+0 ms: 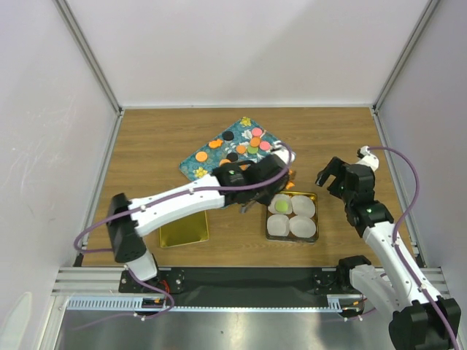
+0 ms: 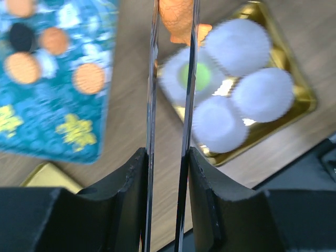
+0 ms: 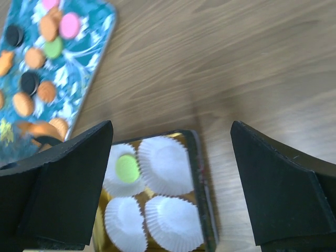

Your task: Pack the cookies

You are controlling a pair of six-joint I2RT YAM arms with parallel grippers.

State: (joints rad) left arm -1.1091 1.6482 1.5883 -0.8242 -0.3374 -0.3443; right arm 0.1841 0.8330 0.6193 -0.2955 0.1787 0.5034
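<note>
Several cookies [image 1: 244, 146], orange, pink, green and black, lie on the teal floral tray [image 1: 197, 164]. My left gripper [image 1: 264, 191] [image 2: 168, 155] is shut on thin metal tongs [image 2: 152, 105]. The tongs' tips pinch an orange cookie [image 2: 178, 21] just past the far edge of the gold tray [image 1: 315, 195]. This tray holds white paper cups [image 1: 303, 206]; a green cookie [image 1: 282, 206] [image 3: 127, 168] sits in the far-left cup. My right gripper [image 1: 332, 175] [image 3: 170, 126] hangs open to the right of the tray, with nothing between its fingers.
A second, flat gold tray [image 1: 184, 230] lies at the near left, under the left arm. The teal tray [image 3: 89, 68] sits at an angle behind the gold one. White walls and metal rails enclose the wooden table [image 1: 146, 146].
</note>
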